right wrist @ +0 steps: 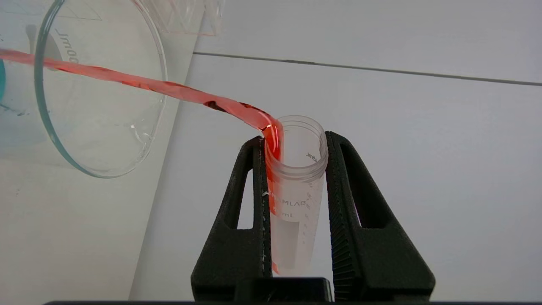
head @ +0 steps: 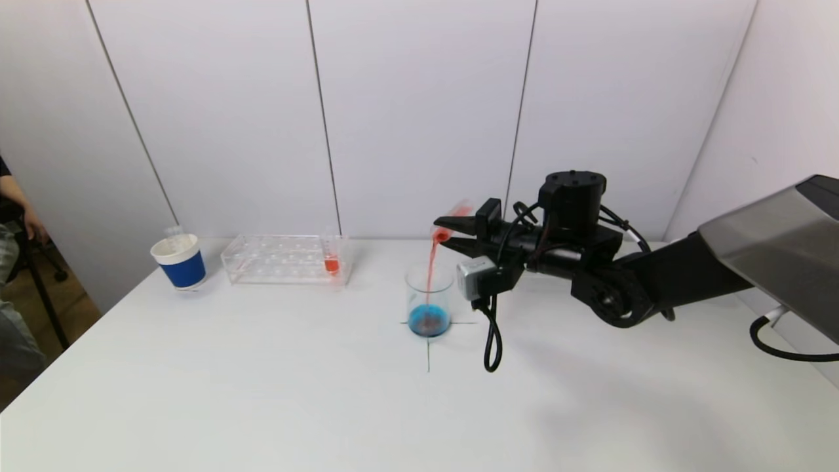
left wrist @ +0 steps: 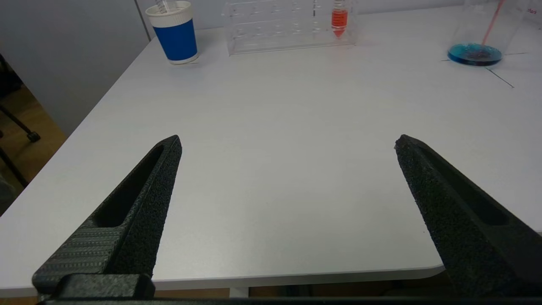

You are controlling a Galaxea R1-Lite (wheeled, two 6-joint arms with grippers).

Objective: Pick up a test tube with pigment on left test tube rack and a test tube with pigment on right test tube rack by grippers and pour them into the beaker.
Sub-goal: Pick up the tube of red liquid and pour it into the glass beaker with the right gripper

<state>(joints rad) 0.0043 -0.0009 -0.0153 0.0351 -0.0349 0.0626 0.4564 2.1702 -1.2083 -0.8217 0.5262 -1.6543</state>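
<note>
The test tube point(head: 451, 223) is tipped nearly level above the beaker point(head: 429, 299), its open mouth lowest and over the beaker's rim, and a thin red stream point(head: 430, 269) falls from it into the glass. The right hand point(head: 452, 237) is clamped on the tube's body, one finger on either side, and reaches in from the right above the table point(head: 262, 393). In the right wrist view the tube point(right wrist: 296, 199) is almost drained, with red only along its lower wall and at the lip. The beaker stands near the middle of the table on a thin cross mark and holds a shallow pool of blue liquid point(head: 429, 321) darkening where the red lands. To its left, near the far edge, a clear test tube rack point(head: 282, 259) holds one upright tube of red pigment point(head: 331, 259) at its right end. Farther left stands a blue and white paper cup point(head: 179, 262) with a clear tube in it. The left hand point(left wrist: 288, 144) hovers over the near left part of the table, its fingers wide apart, holding nothing.
</note>
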